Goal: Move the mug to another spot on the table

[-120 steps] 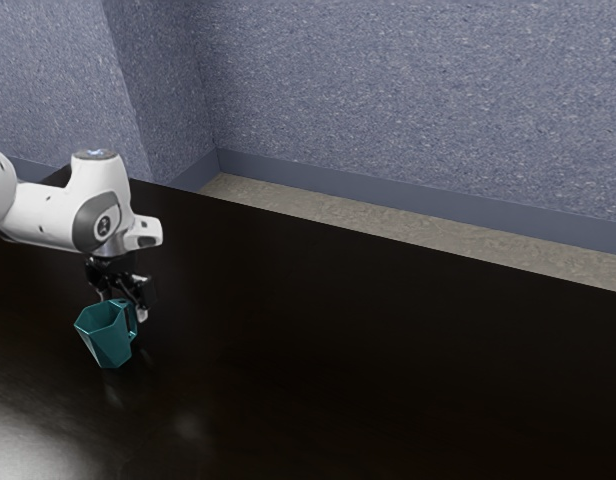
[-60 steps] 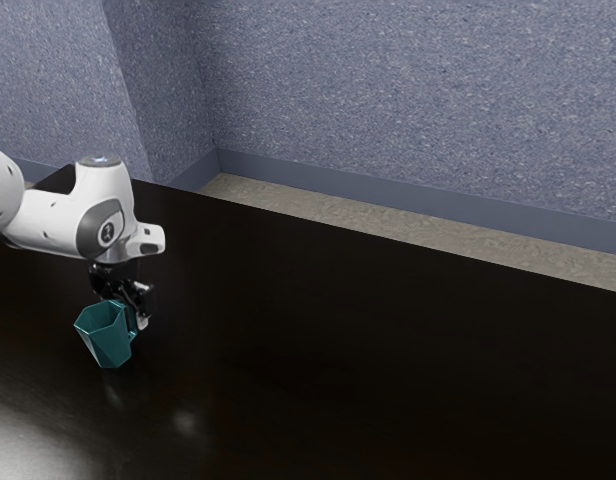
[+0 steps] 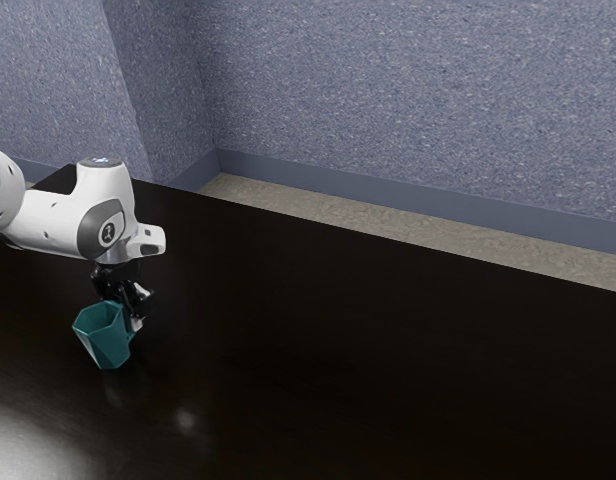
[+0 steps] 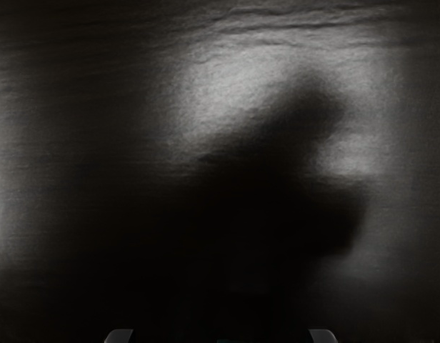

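Observation:
A teal faceted mug (image 3: 100, 338) stands on the dark table (image 3: 348, 330) near the exterior view's left edge, with its handle toward the exterior view's right. My gripper (image 3: 121, 303) hangs right over the mug's rim on the handle side, with its black fingers reaching down to rim level. They stand well apart, so the gripper is open. In the wrist view the two fingertips (image 4: 120, 335) peek in far apart, above the glossy table (image 4: 227, 86) with my hand's dark shadow (image 4: 277, 214) on it.
The black tabletop stretches wide toward the exterior view's right and front. A tan floor strip (image 3: 408, 225) and blue-grey walls (image 3: 408, 90) lie beyond the table's far edge.
My hand has sunk a little lower onto the mug's rim. The mug has shifted slightly toward the exterior view's left.

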### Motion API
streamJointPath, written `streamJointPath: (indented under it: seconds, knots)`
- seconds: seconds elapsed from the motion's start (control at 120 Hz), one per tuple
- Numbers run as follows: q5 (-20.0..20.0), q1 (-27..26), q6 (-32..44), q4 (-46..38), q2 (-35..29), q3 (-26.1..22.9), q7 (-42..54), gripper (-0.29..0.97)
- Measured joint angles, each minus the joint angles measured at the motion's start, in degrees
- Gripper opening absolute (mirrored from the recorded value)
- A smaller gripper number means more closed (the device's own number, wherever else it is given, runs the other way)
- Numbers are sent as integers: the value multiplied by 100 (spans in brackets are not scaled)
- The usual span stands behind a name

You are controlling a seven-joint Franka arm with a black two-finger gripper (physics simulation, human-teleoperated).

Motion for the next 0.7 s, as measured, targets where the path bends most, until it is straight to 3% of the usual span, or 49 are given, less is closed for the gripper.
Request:
streamJointPath:
  seconds: [0.7]
  knots:
    - [67, -230, -1157, 488, 11, -107, -234, 12]
